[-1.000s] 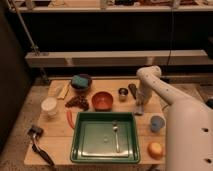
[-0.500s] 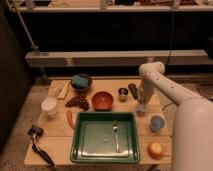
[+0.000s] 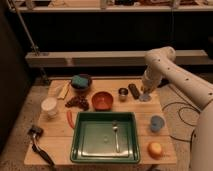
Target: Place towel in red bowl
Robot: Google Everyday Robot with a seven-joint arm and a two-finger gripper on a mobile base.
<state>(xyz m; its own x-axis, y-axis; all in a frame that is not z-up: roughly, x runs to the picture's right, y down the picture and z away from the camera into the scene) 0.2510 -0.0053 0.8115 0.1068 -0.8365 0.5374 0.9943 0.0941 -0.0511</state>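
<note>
Towel (image 3: 79, 80) lies in a dark bowl (image 3: 86, 88) near the desk's (image 3: 56, 134) back left corner. Red bowl (image 3: 102, 100) sits mid-desk. Claw (image 3: 145, 96) hangs by the right edge; its state I cannot tell.

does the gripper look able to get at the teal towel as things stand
Probably yes: the towel lies uncovered atop the dark bowl. The gripper is at the right edge of the table; only the dark oblong item, low metal cup and red bowl lie between.

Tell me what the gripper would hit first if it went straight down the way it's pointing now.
Probably the bare wooden table right under the gripper, beside the dark oblong item; depth is unclear.
</note>
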